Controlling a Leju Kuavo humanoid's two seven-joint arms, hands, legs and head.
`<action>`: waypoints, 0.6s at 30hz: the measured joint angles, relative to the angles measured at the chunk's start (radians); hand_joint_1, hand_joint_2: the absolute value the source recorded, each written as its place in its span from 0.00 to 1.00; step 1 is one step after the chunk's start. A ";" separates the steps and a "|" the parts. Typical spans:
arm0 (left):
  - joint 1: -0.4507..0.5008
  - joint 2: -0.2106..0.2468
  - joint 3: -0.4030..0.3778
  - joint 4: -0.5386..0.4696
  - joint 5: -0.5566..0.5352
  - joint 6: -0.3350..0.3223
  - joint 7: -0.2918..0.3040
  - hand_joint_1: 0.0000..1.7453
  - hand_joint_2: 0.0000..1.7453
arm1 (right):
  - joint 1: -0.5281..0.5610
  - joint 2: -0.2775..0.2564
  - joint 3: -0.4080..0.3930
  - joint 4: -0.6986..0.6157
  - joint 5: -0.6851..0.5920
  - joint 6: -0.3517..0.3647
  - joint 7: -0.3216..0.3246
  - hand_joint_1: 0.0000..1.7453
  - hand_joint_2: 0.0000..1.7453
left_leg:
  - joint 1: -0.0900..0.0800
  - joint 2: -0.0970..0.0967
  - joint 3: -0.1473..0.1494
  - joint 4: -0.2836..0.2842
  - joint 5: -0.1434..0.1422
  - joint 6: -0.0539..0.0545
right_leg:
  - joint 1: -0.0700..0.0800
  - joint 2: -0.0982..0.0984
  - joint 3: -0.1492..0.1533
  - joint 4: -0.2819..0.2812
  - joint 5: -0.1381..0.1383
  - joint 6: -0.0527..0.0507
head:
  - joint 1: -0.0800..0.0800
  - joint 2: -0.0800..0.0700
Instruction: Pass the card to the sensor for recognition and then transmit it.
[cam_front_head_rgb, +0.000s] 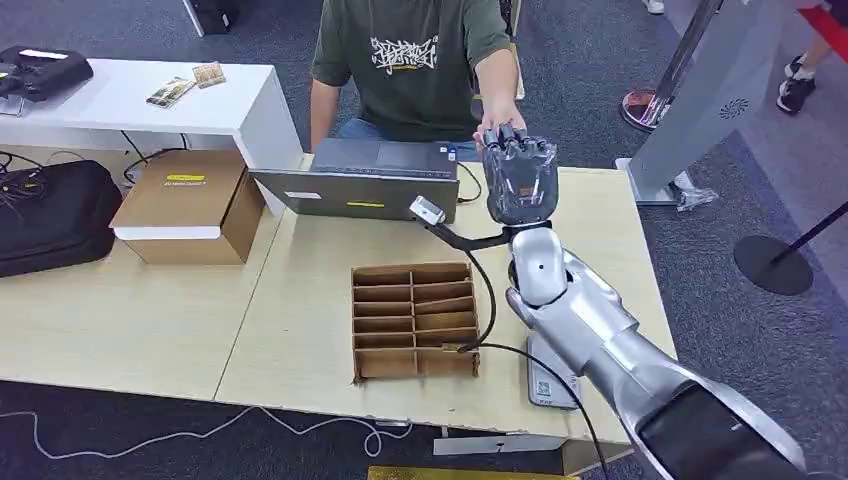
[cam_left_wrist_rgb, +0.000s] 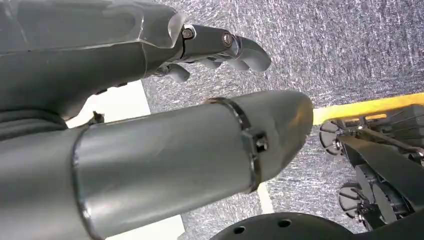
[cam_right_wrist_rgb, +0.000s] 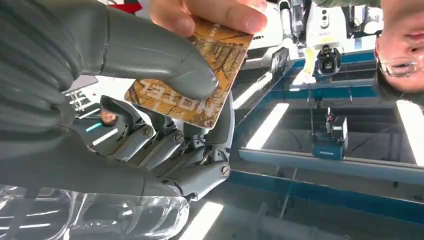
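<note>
The right hand (cam_front_head_rgb: 520, 180) held the card (cam_right_wrist_rgb: 192, 82) at the worktop's (cam_front_head_rgb: 300, 330) far edge, where a person's hand (cam_right_wrist_rgb: 210, 15) gripped it too; grey carpet (cam_front_head_rgb: 740, 300) lay open on the right.

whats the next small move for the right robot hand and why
Probably ease the thumb off the card: the right robot hand is raised toward the person, whose hand already pinches the card's far edge, so releasing would likely complete the handover.

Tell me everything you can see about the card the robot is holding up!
The card is a flat, stiff-looking rectangle, orange-brown with a picture pattern and pale letters printed across it. The right hand pinches it, with the thick grey thumb pressed on its face and darker fingers behind. A person's hand grips the card's far end, so both are touching it at once, raised above the table's far edge.
</note>
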 joint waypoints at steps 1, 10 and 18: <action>0.000 0.000 0.000 0.000 0.002 0.000 0.000 0.00 0.00 | 0.000 0.001 0.000 0.000 0.000 0.000 -0.002 1.00 1.00 | 0.000 0.000 0.000 0.000 0.000 0.000 | 0.000 0.000 0.000 0.000 0.000 0.000 | 0.000 0.000; 0.003 0.000 0.000 0.000 0.005 0.000 0.000 0.00 0.00 | 0.001 0.008 -0.002 0.003 0.000 0.000 -0.016 1.00 1.00 | 0.000 0.000 0.000 0.000 0.000 0.000 | 0.000 0.000 0.000 0.000 0.000 0.000 | 0.000 0.000; 0.003 0.000 0.000 0.000 0.005 0.000 0.000 0.00 0.00 | 0.001 0.008 -0.003 0.004 0.000 0.000 -0.016 1.00 1.00 | 0.000 0.000 0.000 0.000 0.000 0.000 | 0.000 0.000 0.000 0.000 0.000 0.000 | 0.000 0.000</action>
